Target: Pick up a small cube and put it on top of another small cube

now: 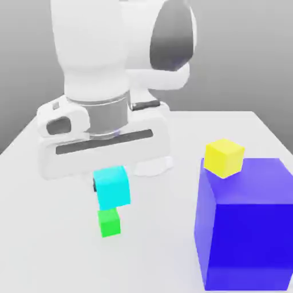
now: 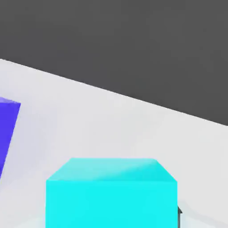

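Exterior view shows the gripper (image 1: 109,184) clamped tight on the cyan cube (image 1: 113,187) high and nearer the camera than the green cube (image 1: 109,222); move back over the green cube, lower squarely, then release.

A yellow cube (image 1: 224,157) sits atop a big dark-blue cube (image 1: 246,229) on the white table (image 1: 46,240).

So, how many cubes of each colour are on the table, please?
Cyan cube: 1
Green cube: 1
Yellow cube: 1
Dark blue cube: 1
Total: 4
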